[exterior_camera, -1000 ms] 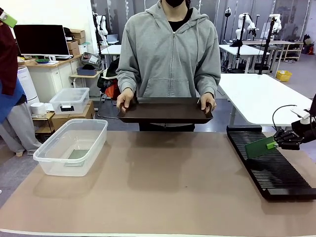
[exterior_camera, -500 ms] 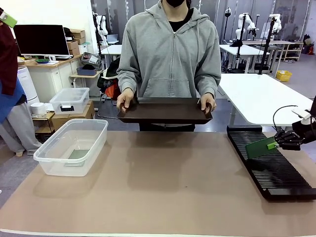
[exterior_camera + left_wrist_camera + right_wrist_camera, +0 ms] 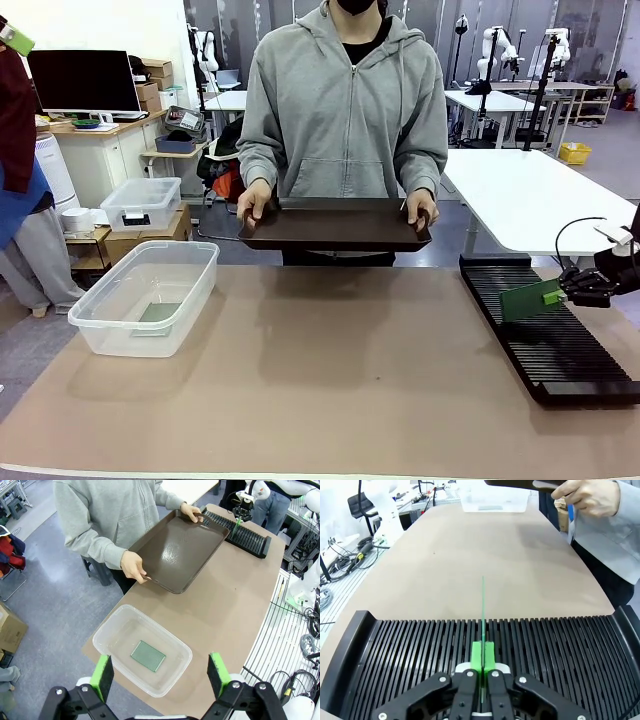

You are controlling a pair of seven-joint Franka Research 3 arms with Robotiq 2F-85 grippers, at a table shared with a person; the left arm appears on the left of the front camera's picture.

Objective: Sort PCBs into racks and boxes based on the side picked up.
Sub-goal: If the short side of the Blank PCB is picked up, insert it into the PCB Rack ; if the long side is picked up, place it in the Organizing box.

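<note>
Clamped on one PCB held edge-up over the rack, the right pincer looks to be lining it with a slot, while the left pincer gapes empty above the box containing the other PCB.

A green PCB is showing against the black rack and its pattern of narrow parallel slots at the table's right edge, pinched by the right gripper, black with bright green pads. A second, duller green PCB is lying in the clear, colourless tub. The person's hoodie is showing plain grey, the tray dark brown and glossy, the table a flat tan. The left gripper is showing green pads on black fingers.
</note>
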